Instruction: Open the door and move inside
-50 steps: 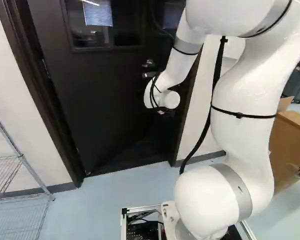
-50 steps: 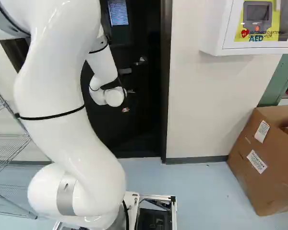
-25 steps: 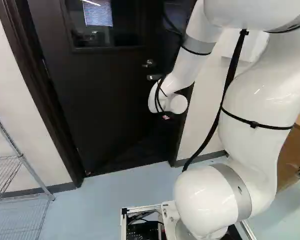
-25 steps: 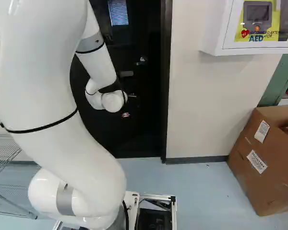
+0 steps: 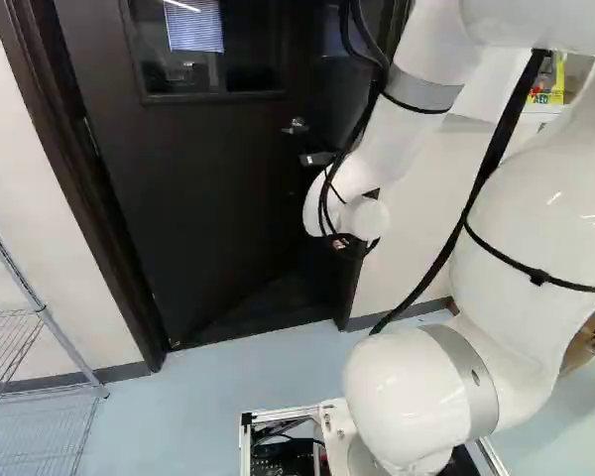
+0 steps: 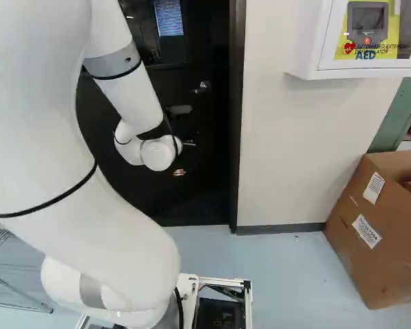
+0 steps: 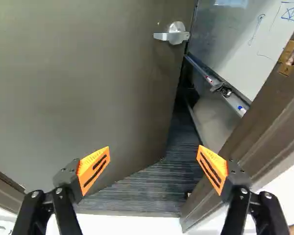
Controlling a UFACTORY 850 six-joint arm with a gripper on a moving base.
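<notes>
Drew spread, empty, orange-padded black claw [image 7: 154, 148] back from dark brown windowed door [image 5: 188, 218], standing ajar ahead, unlatched by the look of it, so probably set for pushing wider, then rolling inside.

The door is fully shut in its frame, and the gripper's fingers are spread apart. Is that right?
Not quite: the door stands partly open. The wrist view shows a gap between its handle side and the frame, with a whiteboard visible through it. The fingers are indeed spread apart.
</notes>
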